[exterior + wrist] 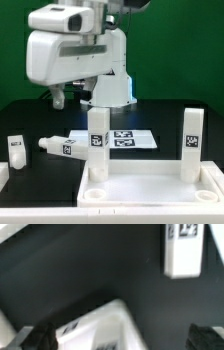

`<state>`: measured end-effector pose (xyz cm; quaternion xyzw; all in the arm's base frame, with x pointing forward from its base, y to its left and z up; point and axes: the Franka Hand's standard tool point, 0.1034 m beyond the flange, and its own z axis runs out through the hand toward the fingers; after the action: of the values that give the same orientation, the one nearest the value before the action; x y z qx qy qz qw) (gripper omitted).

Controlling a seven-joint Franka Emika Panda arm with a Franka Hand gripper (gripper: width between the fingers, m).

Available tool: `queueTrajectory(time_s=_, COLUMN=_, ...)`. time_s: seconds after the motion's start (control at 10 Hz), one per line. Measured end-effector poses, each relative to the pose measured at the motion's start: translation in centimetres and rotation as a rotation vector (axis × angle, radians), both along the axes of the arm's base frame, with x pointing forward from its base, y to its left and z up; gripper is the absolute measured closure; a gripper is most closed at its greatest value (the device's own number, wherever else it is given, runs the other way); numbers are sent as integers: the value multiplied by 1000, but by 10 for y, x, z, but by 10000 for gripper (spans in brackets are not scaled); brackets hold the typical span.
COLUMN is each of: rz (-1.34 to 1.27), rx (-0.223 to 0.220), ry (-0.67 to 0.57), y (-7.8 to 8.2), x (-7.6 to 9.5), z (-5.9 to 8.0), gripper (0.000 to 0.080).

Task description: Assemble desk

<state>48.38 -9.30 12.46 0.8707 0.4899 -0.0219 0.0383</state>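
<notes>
We see the desk's tabletop panel (150, 188) lying flat on the black worktop (40, 120) at the near edge of the exterior view, filling the middle and the exterior view's right. Two legs rise upright from its far corners. The first leg (97, 150) is at the corner on the exterior view's left and the second leg (191, 145) at the corner on that view's right, and each shows a black-and-white tag. A third leg (60, 146) lies on its side on the worktop, off the panel and just beside the first leg. A fourth leg (17, 150) lies further towards the exterior view's left, well apart from the panel. At that edge a white piece (3, 178) is cut off by the frame, and we cannot tell what it is. The marker board (128, 138) lies flat behind the panel, between the two upright legs as we look at it, with the first leg covering part of it. The white robot body (75, 50) stands at the back. In the wrist view the fingers (40, 336) appear as two dark, blurred shapes well apart from each other, so we read them as spread wide with nothing in their grip. Beyond them a tagged leg (185, 249) lies against the dark worktop. A blurred white part (95, 328) with dark tag marks sits between the fingers in the picture, but we cannot tell which piece it is or whether they touch it.
</notes>
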Motion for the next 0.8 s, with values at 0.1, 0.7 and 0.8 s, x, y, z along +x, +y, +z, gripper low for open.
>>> queueTrajectory(time_s=0.1, rz=-22, rx=21, ry=28, y=-9, x=-30, z=-22, gripper=150)
queueTrajectory(time_s=0.7, rz=-42, rx=30, ry=46, y=-7, x=-47, z=-49, gripper=150)
queueTrajectory(time_s=0.8, rz=-52, rx=30, ry=57, y=-6, x=-59, z=-62, gripper=150)
